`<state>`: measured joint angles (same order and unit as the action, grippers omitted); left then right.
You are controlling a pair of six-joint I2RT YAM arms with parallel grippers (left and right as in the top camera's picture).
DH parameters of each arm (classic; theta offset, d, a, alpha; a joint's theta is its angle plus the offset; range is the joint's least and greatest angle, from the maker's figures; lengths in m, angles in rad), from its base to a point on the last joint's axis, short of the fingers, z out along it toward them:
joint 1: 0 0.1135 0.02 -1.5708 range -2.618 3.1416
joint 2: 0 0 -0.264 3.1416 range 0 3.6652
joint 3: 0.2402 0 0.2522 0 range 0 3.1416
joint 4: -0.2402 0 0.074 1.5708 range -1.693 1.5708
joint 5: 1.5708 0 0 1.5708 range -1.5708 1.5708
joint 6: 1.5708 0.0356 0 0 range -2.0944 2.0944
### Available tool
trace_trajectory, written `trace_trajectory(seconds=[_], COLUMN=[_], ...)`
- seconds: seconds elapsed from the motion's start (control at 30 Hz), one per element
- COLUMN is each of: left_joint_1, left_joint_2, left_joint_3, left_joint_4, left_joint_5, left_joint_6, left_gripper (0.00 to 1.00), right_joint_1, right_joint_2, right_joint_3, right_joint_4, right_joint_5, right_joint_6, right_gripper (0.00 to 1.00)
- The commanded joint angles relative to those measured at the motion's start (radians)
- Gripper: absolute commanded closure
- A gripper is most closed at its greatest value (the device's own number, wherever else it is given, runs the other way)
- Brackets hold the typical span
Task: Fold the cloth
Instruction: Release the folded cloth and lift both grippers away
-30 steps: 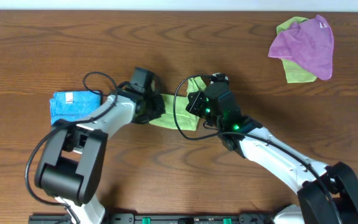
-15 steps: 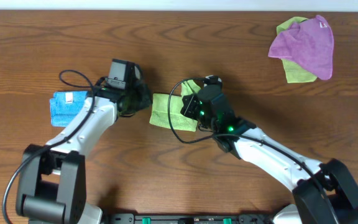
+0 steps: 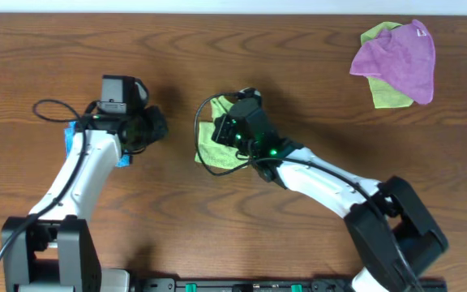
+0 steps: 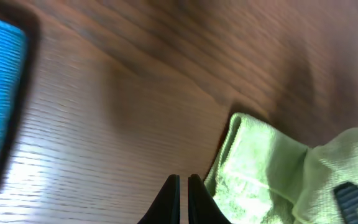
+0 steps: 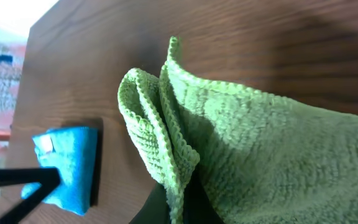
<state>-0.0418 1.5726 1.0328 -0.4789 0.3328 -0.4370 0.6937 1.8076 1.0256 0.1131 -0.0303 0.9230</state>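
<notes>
Now left gripper (image 4: 183, 182) backed off, closed, empty; right gripper (image 5: 178, 208) still pinches cloth (image 3: 212, 148) edge. Fold looks nearly done.

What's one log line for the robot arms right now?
left gripper shut, empty | right gripper shut on lime cloth | fold unfinished

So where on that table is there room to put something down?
The widest bare wood lies between the cloth and the purple cloth at the far right. There is also room in front of the cloth, toward the near edge. It is crowded around the left gripper, the blue cloth and the right gripper.
</notes>
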Motion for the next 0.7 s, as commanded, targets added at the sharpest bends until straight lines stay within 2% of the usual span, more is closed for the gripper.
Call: trace_trajectory(seconds=[0.0, 0.3, 0.33, 0.4, 0.5, 0.6, 0.67], left_joint_1=[0.018, 0.025, 0.025, 0.025, 0.025, 0.025, 0.025], left_joint_2=[-0.031, -0.051, -0.051, -0.051, -0.051, -0.051, -0.051], left_joint_3=[0.013, 0.013, 0.013, 0.013, 0.013, 0.013, 0.013], left_joint_4=[-0.01, -0.011, -0.011, -0.011, -0.011, -0.011, -0.011], left_joint_5=[-0.007, -0.007, -0.006, -0.006, -0.007, -0.006, -0.006], left_joint_6=[0.023, 0.023, 0.023, 0.023, 0.023, 0.022, 0.022], left_gripper=[0.92, 0.92, 0.91, 0.91, 0.91, 0.91, 0.91], right_joint_1=[0.029, 0.054, 0.055, 0.056, 0.057, 0.057, 0.056], right_joint_2=[0.028, 0.041, 0.041, 0.041, 0.041, 0.04, 0.04], right_joint_3=[0.018, 0.018, 0.018, 0.018, 0.018, 0.019, 0.021], right_joint_4=[-0.013, -0.043, -0.042, -0.042, -0.034, 0.006, 0.028], right_joint_5=[-0.007, 0.005, 0.004, 0.005, 0.005, 0.003, 0.001], right_joint_6=[-0.019, -0.022, -0.024, -0.027, -0.037, -0.042, -0.042], right_gripper=[0.99, 0.97, 0.91, 0.7, 0.31, 0.12, 0.1])
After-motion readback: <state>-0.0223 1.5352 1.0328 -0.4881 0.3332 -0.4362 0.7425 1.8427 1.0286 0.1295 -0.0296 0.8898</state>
